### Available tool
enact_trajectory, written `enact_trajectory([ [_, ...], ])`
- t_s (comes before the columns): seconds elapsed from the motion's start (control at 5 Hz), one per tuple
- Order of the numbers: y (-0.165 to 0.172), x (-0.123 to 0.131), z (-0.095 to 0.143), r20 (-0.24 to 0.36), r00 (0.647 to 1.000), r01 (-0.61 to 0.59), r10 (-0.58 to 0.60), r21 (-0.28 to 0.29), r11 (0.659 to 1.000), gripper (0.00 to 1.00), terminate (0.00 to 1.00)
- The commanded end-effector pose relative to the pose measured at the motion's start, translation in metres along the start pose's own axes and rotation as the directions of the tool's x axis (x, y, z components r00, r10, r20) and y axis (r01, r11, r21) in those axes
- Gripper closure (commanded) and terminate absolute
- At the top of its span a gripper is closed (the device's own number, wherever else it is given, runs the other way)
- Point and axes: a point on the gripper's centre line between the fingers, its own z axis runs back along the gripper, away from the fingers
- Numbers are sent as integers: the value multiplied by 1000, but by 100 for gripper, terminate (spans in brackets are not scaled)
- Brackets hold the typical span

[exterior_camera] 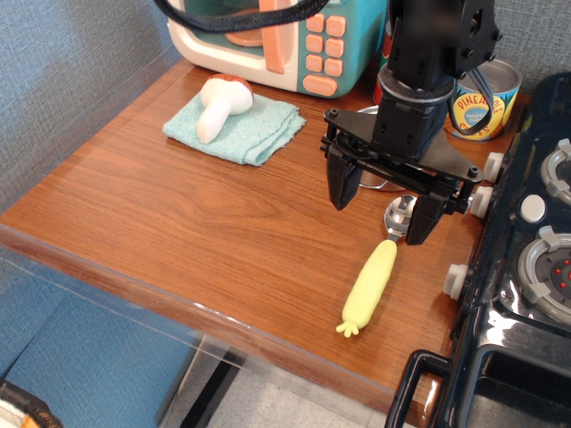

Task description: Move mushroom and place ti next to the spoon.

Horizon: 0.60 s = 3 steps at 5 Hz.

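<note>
The mushroom [222, 104], white stem and reddish-orange cap, lies on a light blue cloth [235, 127] at the back left of the wooden table [178, 214]. The spoon [376, 273] lies at the right front, its yellow-green handle pointing to the front edge and its metal bowl partly behind my right finger. My gripper [382, 212] hangs open and empty just above the spoon's bowl end, far to the right of the mushroom.
A toy microwave [285, 40] stands at the back. A pineapple can [484, 100] stands at the back right. A dark toy stove [526, 259] with white knobs fills the right edge. A clear panel lies along the table's front.
</note>
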Motion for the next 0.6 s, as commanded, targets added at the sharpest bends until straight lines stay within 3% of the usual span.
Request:
enact_trajectory([
  [0.0,0,0,0,0,1000,0,0,0,1000,0,0],
  [0.2,26,12,1,8,999,-37,37,-15,999,0,0],
  [0.4,76,38,7,41,991,-128,130,-45,991,0,0],
])
